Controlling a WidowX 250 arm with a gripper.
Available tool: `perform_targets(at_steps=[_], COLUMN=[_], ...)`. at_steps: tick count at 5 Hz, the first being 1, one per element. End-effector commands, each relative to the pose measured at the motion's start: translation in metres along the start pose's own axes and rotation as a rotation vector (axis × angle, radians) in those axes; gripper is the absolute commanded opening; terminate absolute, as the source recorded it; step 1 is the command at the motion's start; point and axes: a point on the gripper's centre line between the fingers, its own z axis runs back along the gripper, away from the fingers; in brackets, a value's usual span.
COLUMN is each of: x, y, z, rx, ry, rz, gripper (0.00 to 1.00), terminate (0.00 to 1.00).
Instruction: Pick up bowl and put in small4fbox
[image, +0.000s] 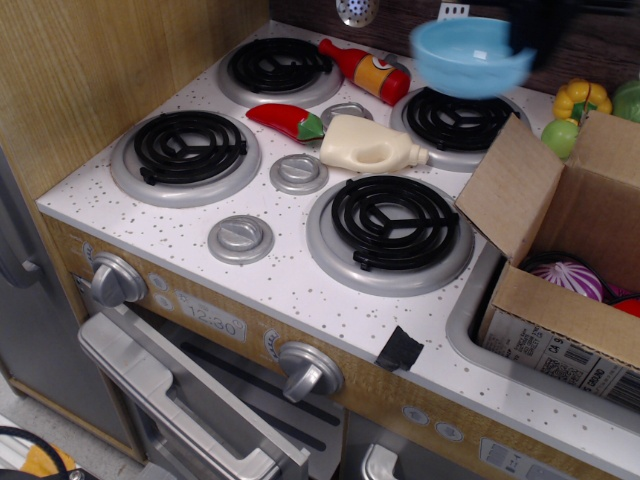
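Observation:
The light-blue bowl (470, 57) hangs in the air above the back right burner (455, 117), blurred by motion. My gripper (528, 45) is a dark blurred shape at the bowl's right rim, near the top edge, shut on the bowl. The small4fbox (560, 235) is the brown cardboard box at the right, flaps upright, barcode labels on its front side. It stands to the right of and below the bowl. A purple-striped toy (568, 277) lies inside it.
On the stove top lie a red ketchup bottle (366, 69), a red chili pepper (285, 121) and a cream bottle (372, 147) on its side. A yellow pepper (581, 99) and green fruit (560, 137) sit behind the box. A wooden wall rises at the left.

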Motion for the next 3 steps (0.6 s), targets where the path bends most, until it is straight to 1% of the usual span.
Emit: perform_targets(at_steps=[1, 2, 3], x=[-0.003, -0.006, -0.006], y=[-0.025, -0.040, -0.040], z=[0.046, 0.054, 0.054], rx=[-0.195, -0.203, -0.203], ry=[-0.084, -0.112, -0.112], rz=[0.253, 0.331, 0.331], gripper=[0.00, 1.00, 1.00], terminate=[0.00, 0.00, 1.00])
